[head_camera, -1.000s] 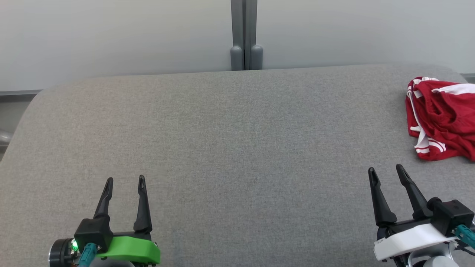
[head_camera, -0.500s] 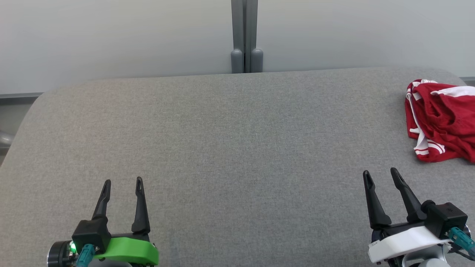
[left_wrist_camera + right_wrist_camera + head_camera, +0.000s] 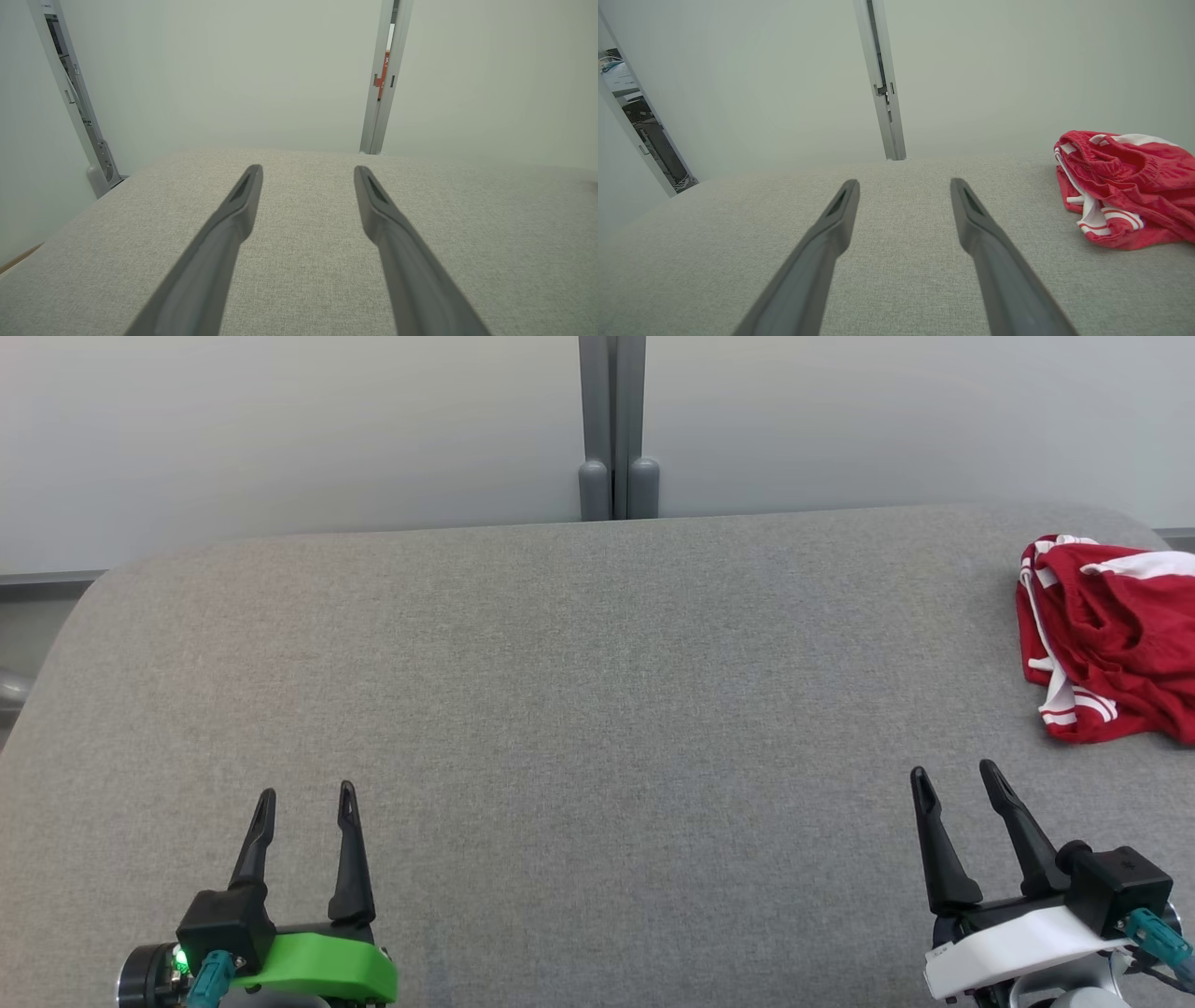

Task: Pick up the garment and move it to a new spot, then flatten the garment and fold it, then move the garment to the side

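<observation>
A crumpled red garment with white stripes lies bunched at the far right of the grey fabric table, cut off by the head view's right edge. In the right wrist view the garment sits ahead and to the right of the fingers. My right gripper is open near the front right, short of the garment and apart from it. My left gripper is open at the front left, empty. Both pairs of fingers hover over bare cloth, as the left gripper and right gripper wrist views show.
Pale partition panels joined by a grey post stand right behind the table's far edge. The table's corners are rounded. A second grey post stands past the left corner.
The whole head picture has shifted slightly, so the camera moved. Both grippers sit a little lower in the picture. The garment lies as before.
</observation>
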